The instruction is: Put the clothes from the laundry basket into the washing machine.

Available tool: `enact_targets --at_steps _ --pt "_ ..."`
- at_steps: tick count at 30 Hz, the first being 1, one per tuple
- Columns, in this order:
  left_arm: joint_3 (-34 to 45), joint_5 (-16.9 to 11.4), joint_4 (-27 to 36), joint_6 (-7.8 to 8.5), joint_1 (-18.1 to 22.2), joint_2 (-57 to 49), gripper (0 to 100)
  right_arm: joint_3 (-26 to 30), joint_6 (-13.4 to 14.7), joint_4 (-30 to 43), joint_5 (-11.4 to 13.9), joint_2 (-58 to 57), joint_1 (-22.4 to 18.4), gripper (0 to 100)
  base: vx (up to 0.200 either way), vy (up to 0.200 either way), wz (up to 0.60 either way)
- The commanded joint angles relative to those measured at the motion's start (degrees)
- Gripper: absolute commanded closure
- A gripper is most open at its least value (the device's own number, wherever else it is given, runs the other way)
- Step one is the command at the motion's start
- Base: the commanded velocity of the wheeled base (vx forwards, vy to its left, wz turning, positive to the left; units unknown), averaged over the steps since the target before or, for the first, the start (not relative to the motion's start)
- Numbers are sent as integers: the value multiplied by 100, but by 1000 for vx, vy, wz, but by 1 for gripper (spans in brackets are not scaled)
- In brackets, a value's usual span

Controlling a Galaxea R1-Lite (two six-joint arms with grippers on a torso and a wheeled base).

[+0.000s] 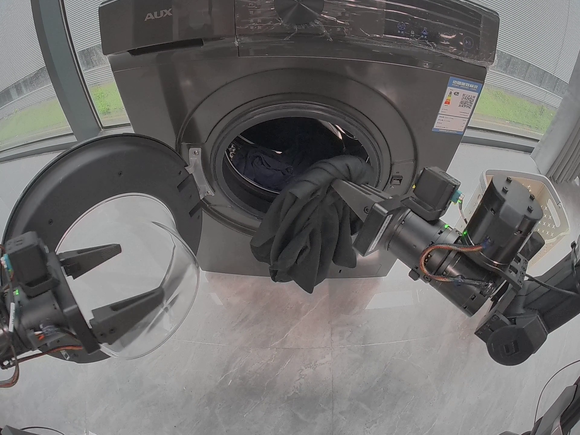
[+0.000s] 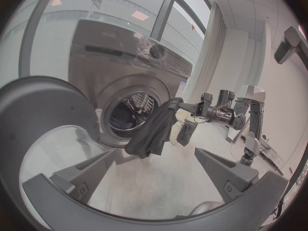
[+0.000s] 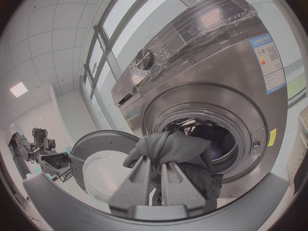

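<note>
The washing machine (image 1: 151,92) has a dark, metal-looking front with a soft satin sheen. Crinkled clear film (image 1: 362,13) wraps its control strip, and its door (image 1: 90,164) pairs a matt dark rim with a glossy see-through bowl. The dark garment (image 1: 308,231) is soft matt cloth with a fine knit texture, the floor (image 1: 272,357) is polished, marble-veined tile, and the basket (image 1: 553,212) is pale perforated plastic.

The laundry basket (image 1: 553,206) is mostly hidden behind the right arm (image 1: 447,243) in the head view, but the left wrist view shows a dark garment hanging over its rim. The tips of the right gripper (image 1: 339,183) are buried in the dark garment (image 1: 305,231). The clothes (image 1: 266,167) in the drum (image 1: 302,131) are too dark to tell apart.
</note>
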Motion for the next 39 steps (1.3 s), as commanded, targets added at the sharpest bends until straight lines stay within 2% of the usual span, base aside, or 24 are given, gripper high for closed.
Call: enact_targets --at_steps 1,5,11,17,23,28,29,35,39 --pt "-208 -47 -359 -26 -579 1294 0 -217 5 -39 11 187 69 100 0 0 0" --pt "-261 -47 -438 -18 -711 1672 0 -304 5 -39 11 187 69 100 0 0 0" --pt "-384 -56 -939 -26 -887 2481 0 -647 5 -31 -6 222 34 100 0 0 0" --pt "-401 -56 -1211 -193 -1212 2929 0 -902 5 -4 -6 274 16 100 0 0 0" --pt "-472 -65 -1238 -316 -1265 3360 0 -902 5 -4 -15 274 16 100 0 0 0" --pt "-533 -65 -1492 -519 -1265 3729 0 -902 5 -13 -15 274 16 100 0 0 0" --pt "-560 -74 -1668 -624 -1265 3861 0 -902 5 -13 -15 274 16 100 0 0 0" --pt "-762 -82 -2292 -1020 -1361 4397 0 -920 5 -22 -15 274 16 100 0 0 0" --pt "-894 -82 -2398 -1116 -1405 4661 0 -964 5 -22 -15 274 25 100 0 0 0"
